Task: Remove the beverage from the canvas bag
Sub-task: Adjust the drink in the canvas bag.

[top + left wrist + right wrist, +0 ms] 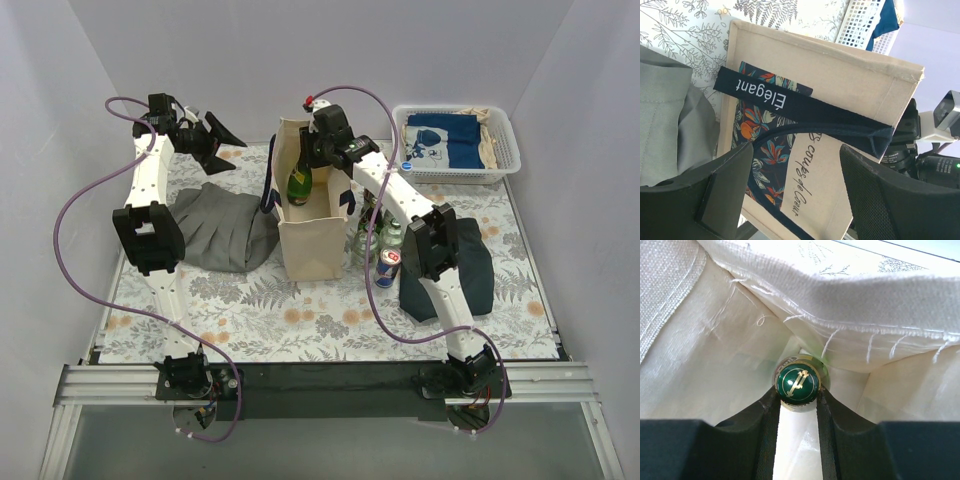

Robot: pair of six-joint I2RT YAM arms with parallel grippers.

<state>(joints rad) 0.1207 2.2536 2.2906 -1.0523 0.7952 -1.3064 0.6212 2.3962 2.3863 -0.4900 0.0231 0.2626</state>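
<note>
The beverage bottle (299,184) is standing roughly upright inside the canvas bag (315,248), its long axis pointing up at the bag's open mouth. The right tool (798,394) is reaching down into the bag and gripping the bottle's green cap between both fingers, directly above it. The left tool (796,165) is hanging open outside the bag's left wall, beside the navy handle (790,102), holding nothing.
</note>
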